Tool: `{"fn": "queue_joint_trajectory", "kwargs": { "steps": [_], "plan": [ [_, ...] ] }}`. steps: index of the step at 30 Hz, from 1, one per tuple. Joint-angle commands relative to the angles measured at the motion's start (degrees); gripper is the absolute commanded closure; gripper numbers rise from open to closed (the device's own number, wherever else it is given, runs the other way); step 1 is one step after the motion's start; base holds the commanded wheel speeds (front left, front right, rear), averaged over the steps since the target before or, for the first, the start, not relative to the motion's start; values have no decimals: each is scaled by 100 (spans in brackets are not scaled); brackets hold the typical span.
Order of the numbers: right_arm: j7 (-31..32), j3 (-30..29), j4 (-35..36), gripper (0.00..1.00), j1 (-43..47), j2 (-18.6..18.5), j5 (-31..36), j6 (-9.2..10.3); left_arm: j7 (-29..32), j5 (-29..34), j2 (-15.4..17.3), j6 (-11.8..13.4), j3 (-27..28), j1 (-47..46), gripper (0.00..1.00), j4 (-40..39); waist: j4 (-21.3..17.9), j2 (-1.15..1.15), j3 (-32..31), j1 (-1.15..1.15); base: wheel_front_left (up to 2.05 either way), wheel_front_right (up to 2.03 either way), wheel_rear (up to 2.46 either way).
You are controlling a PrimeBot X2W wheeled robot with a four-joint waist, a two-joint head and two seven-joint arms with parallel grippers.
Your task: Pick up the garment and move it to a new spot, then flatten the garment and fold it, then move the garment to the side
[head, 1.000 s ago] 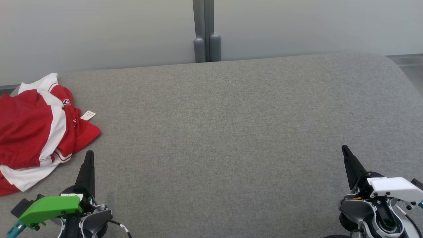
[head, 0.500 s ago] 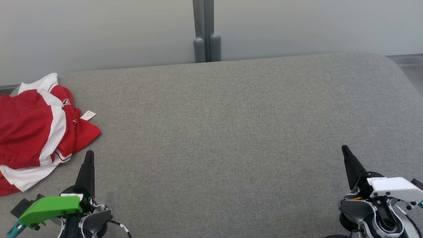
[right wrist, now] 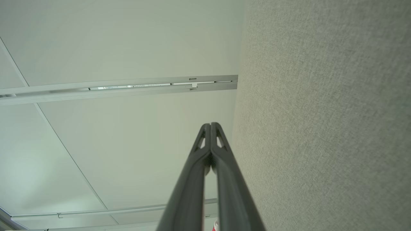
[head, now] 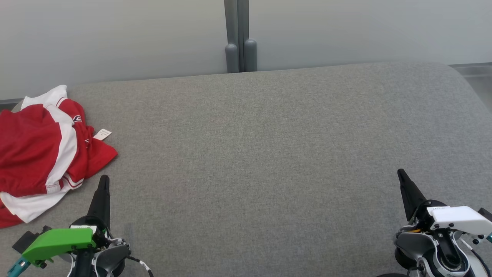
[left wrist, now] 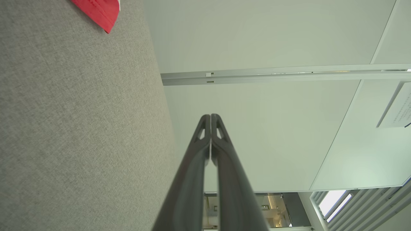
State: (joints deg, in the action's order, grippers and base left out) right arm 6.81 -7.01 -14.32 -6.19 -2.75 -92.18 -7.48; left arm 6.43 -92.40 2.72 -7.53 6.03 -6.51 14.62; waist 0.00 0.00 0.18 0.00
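Currently, in the head view, the red-and-white garment (head: 34, 154) lies crumpled at the left edge of the grey fabric surface (head: 269, 154). The left gripper (head: 103, 179) sits just beside it and the right gripper (head: 401, 172) near the front right corner. Nothing has shifted in the last second. Left wrist view: jaws pressed together, empty, with a red garment corner ahead. Right wrist view: jaws likewise together, empty. Judgement: pickup has not started.
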Motion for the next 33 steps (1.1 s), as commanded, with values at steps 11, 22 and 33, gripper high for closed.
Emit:
{"fn": "queue_joint_trajectory", "kwargs": {
  "steps": [11, 22, 33],
  "plan": [
    [14, -8, 27, 100, -50, -26, -31, -2, -13, -3, 32, 9, 12, -63, 100, -23, 0, 0, 0, 0, 0, 0, 0],
    [14, -8, 27, 100, -50, -26, -31, -2, -13, -2, 32, 9, 12, -63, 100, -23, 0, 0, 0, 0, 0, 0, 0],
    [14, -8, 27, 100, -50, -26, -31, -2, -13, -3, 32, 9, 12, -63, 100, -23, 0, 0, 0, 0, 0, 0, 0]
  ]
}}
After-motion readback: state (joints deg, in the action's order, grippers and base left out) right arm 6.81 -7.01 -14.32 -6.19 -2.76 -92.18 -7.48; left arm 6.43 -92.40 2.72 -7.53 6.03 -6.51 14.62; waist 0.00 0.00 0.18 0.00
